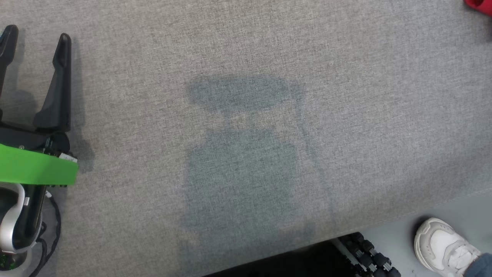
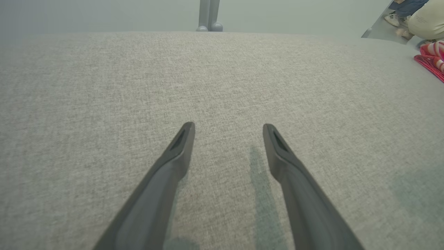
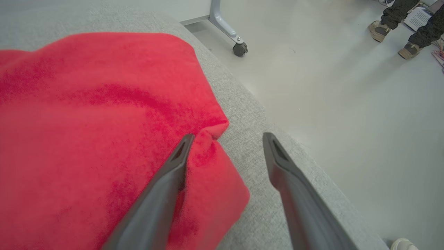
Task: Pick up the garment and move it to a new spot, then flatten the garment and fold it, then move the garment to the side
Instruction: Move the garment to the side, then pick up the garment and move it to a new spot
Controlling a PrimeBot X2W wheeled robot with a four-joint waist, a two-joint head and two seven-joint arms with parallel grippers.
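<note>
Where the grey padded table (image 3: 249,146) rounds off at its edge, the garment (image 3: 104,121) lies on it: a red fleece, soft and napped, folded thick, with a blunt doubled corner that stops just short of the table's rim. The right gripper (image 3: 228,136) stands spread wide over that corner, pinching nothing. One dark tapered finger is over the fleece and the other over the bare strip of table between fleece and rim; whether the first finger touches the fabric cannot be told.

The table's cover is a coarse woven cloth, flecked grey and beige, flat and without creases. From the head camera its whole middle (image 1: 246,57) lies bare under a soft shadow, with only a sliver of the garment (image 1: 480,5) at its far right. The left gripper (image 2: 228,125) hangs over the table's left part, its two long fingers spread apart with nothing between them and open cloth all around.

Beyond the table's rim, the smooth pale floor (image 3: 329,86) holds a castor on a metal leg (image 3: 240,49), and a white shoe (image 1: 442,242) stands by the table's near edge.
</note>
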